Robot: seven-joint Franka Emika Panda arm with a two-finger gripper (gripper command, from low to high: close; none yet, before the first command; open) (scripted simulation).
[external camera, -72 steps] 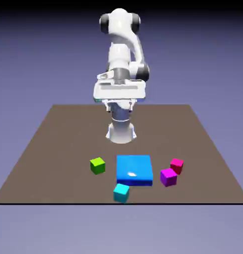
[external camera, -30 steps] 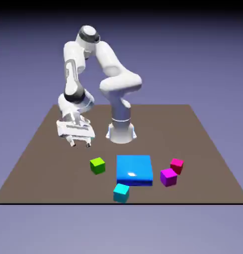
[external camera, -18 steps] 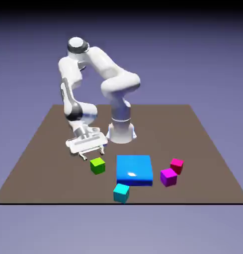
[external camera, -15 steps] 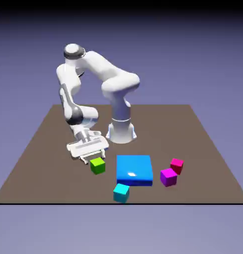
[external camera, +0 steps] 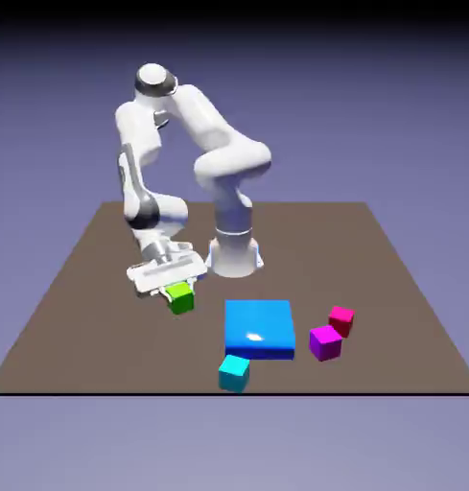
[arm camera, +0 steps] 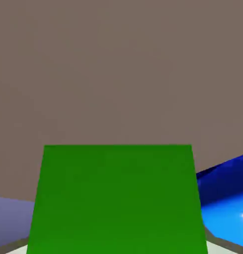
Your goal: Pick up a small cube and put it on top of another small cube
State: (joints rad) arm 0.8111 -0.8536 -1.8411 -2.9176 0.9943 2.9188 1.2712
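Since the earlier frames we note that the arm has swung from upright over its base to the exterior view's left and come down, and that the small lime-green cube [external camera: 182,298], formerly resting on the tabletop [external camera: 75,288] left of the flat blue block [external camera: 260,328], now sits a little higher and farther back in that view, between the jaws of the gripper [external camera: 176,293]; the jaws are closed onto the cube and have hold of it; the cube appears lifted slightly clear of the tabletop, though the exterior view is too coarse for us to be certain of the gap beneath it.

In the hand view the green cube [arm camera: 118,198] fills the lower middle of the picture and hides the fingertips; brown tabletop [arm camera: 118,69] lies beyond it, and a corner of the blue block [arm camera: 225,198] shows at the lower right.

On the tabletop the blue block lies to the exterior view's right of the held cube, apart from it; the cyan cube [external camera: 234,372] stands just in front of the block's near left corner; the purple cube [external camera: 325,341] and the magenta cube [external camera: 341,319] stand close together just right of the block.
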